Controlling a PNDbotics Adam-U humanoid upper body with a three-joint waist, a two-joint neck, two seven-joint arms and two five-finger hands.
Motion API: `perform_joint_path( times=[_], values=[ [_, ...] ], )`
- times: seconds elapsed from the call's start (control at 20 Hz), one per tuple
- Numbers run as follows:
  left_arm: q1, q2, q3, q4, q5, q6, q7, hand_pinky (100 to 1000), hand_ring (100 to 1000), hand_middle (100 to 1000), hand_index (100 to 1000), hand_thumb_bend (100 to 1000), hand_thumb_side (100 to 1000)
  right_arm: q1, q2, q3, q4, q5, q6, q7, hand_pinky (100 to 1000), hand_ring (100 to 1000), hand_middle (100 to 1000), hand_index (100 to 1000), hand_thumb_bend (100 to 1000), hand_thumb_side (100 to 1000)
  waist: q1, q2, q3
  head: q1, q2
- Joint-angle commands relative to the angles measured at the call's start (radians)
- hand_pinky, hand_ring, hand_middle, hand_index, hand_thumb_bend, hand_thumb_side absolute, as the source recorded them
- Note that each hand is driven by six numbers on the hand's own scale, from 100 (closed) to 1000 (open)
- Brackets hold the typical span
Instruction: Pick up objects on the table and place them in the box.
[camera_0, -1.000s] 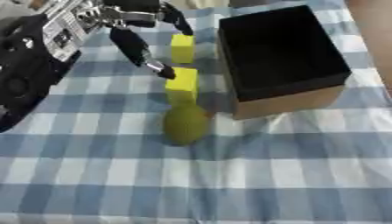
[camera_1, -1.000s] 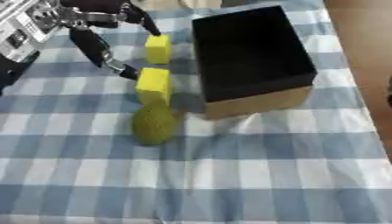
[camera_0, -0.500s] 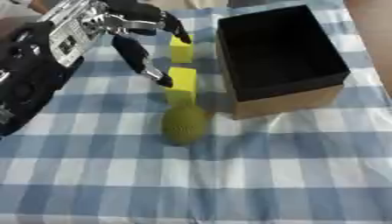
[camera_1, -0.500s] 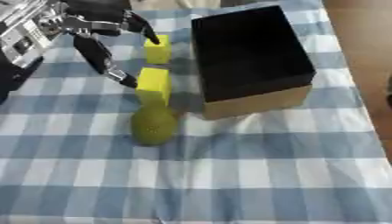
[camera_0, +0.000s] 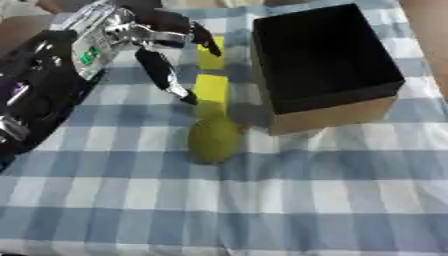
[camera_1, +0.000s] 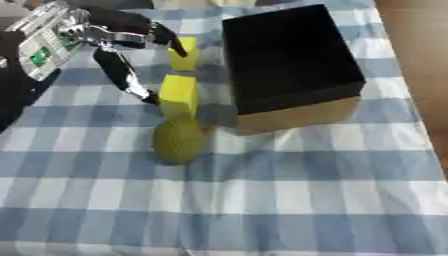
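Two yellow blocks lie left of the box: the far one (camera_1: 184, 56) and the near one (camera_1: 179, 95). Just in front of the near block sits a green round fruit (camera_1: 178, 141). The box (camera_0: 322, 60) is cardboard with a black inside, and nothing shows in it. My left hand (camera_0: 154, 47) comes in from the upper left and spreads open over the blocks, one finger (camera_0: 169, 77) reaching down beside the near block, another toward the far block. It holds nothing. My right hand is out of sight.
A blue and white checked cloth (camera_0: 289, 200) covers the table. My black left arm (camera_0: 39, 95) fills the left side. Open cloth lies in front of the fruit and box.
My left hand has come down a little over the blocks. The blocks, fruit and box stay put.
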Motion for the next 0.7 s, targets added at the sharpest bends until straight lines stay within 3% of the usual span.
perform_joint_path(
  times=[0.05, 0.7],
  values=[
    [-0.017, 0.003, 0.02, 0.004, -0.027, -0.314, -0.313, 966, 910, 838, 929, 613, 522, -0.004, -0.01, -0.007, -0.01, -0.008, 0.003, 0.003, 891, 996, 453, 869, 100, 470, 0.006, -0.029, -0.001, 0.009, 0.006],
    [-0.011, -0.04, 0.069, 0.044, -0.124, -0.267, -0.313, 965, 911, 836, 926, 639, 525, -0.009, 0.002, -0.008, -0.01, -0.01, 0.009, 0.01, 893, 1000, 450, 869, 100, 470, 0.011, -0.021, -0.013, 0.024, 0.005]
  ],
)
